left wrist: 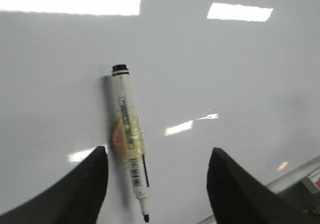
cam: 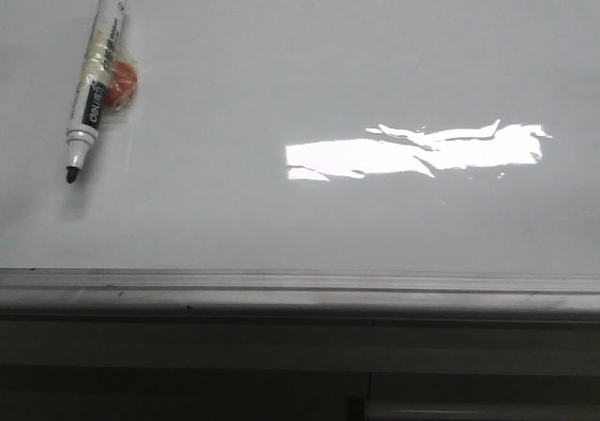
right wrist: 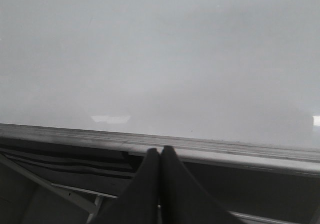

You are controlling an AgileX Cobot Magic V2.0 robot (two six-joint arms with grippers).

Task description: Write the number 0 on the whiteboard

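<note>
The whiteboard fills the front view, glossy white-grey, with its grey metal frame strip along the near edge. No drawn 0 shows on it. An uncapped white marker with tape and an orange lump on its barrel lies on the board at the far left, tip toward the frame. In the left wrist view the marker lies between the fingers of my open left gripper, nearer one finger and untouched. My right gripper is shut and empty over the frame strip. Neither gripper shows in the front view.
A bright white glare patch sits on the board right of centre. Beyond the frame strip, dark rails and a lower shelf lie below the board's near edge.
</note>
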